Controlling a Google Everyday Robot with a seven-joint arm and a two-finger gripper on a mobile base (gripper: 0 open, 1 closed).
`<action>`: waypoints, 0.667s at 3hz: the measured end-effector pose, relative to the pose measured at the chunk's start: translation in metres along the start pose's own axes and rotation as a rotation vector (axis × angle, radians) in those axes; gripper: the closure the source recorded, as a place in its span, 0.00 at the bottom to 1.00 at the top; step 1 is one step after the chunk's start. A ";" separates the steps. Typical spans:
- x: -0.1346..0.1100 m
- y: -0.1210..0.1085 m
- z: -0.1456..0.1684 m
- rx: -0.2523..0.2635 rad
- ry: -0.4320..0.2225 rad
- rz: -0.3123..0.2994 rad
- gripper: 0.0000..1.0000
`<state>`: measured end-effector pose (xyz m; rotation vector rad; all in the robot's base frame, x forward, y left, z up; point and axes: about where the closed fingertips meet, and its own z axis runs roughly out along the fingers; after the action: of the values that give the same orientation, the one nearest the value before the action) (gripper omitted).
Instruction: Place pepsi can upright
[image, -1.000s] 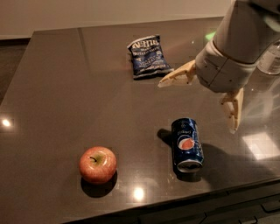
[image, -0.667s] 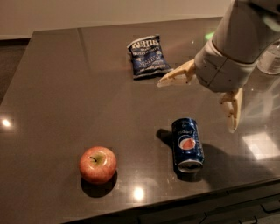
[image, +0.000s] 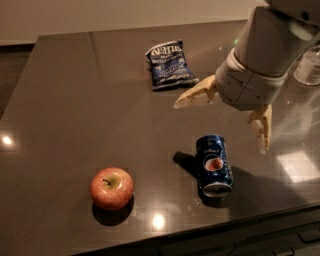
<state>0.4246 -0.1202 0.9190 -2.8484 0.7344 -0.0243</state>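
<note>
The pepsi can (image: 214, 165) is dark blue with a round red-white-blue logo. It lies on its side on the dark table (image: 75, 100), near the front edge, with a silver end toward the front. My gripper (image: 222, 122) hangs above and behind the can, not touching it. It is open and empty: one tan finger (image: 195, 95) points left, the other finger (image: 262, 129) points down to the right of the can.
A blue chip bag (image: 169, 65) lies flat at the back centre. A red apple (image: 111, 188) sits at the front left. A clear bottle (image: 309, 67) stands at the right edge. The table's front edge runs just below the can.
</note>
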 end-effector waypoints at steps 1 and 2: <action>-0.018 0.009 0.015 -0.052 -0.019 -0.068 0.00; -0.031 0.018 0.029 -0.095 -0.024 -0.107 0.00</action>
<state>0.3909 -0.1154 0.8884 -2.9702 0.5932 0.0300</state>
